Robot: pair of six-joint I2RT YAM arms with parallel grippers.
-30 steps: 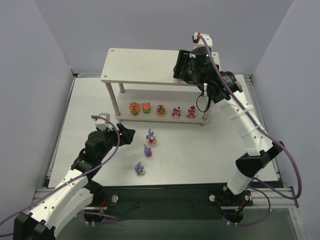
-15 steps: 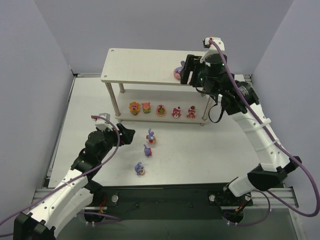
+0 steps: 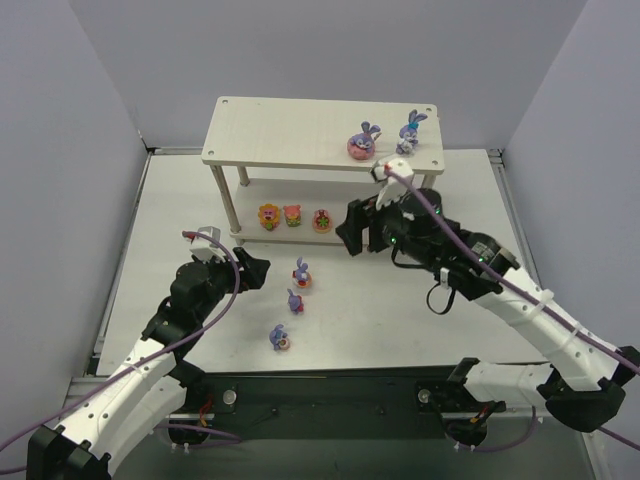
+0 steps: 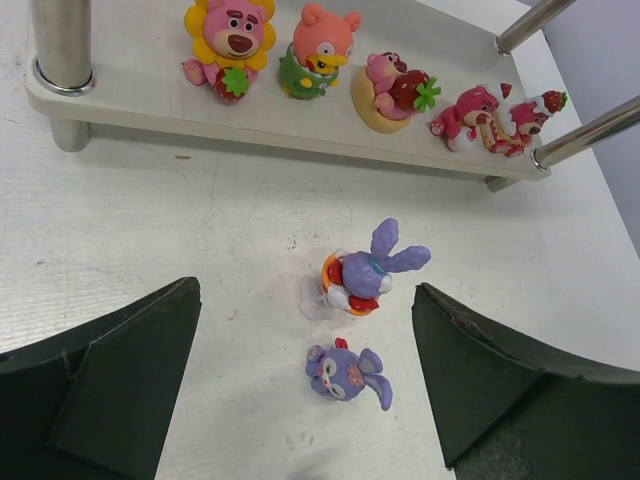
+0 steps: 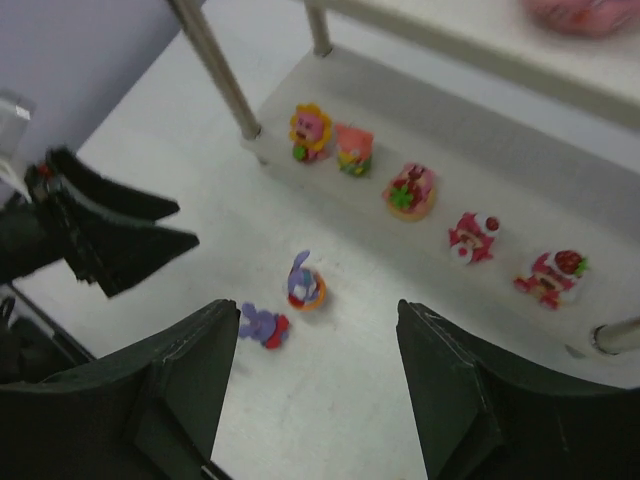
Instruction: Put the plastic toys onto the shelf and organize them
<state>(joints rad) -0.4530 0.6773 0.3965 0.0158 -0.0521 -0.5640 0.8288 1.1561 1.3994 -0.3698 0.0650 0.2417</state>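
Note:
The shelf (image 3: 280, 130) holds two purple bunnies on its top tier, one on a pink base (image 3: 363, 142) and one at the right end (image 3: 409, 132). Several red, pink and yellow toys (image 4: 228, 40) line its lower tier (image 4: 150, 100). Three more bunnies stand on the table (image 3: 302, 274) (image 3: 295, 301) (image 3: 281, 338). My left gripper (image 4: 305, 297) is open, low over the table, with two bunnies (image 4: 370, 272) (image 4: 347, 370) ahead between its fingers. My right gripper (image 5: 318, 310) is open and empty, hovering in front of the shelf, above the table bunnies (image 5: 303, 285).
The shelf's metal legs (image 4: 62, 60) (image 5: 215, 60) stand at the corners of the lower tier. My right arm (image 3: 470, 265) covers the right end of that tier in the top view. Grey walls close in the table on three sides.
My right gripper opened wider, came off the top tier leaving the pink-based bunny there, and swung down in front of the shelf. The left arm stayed still.

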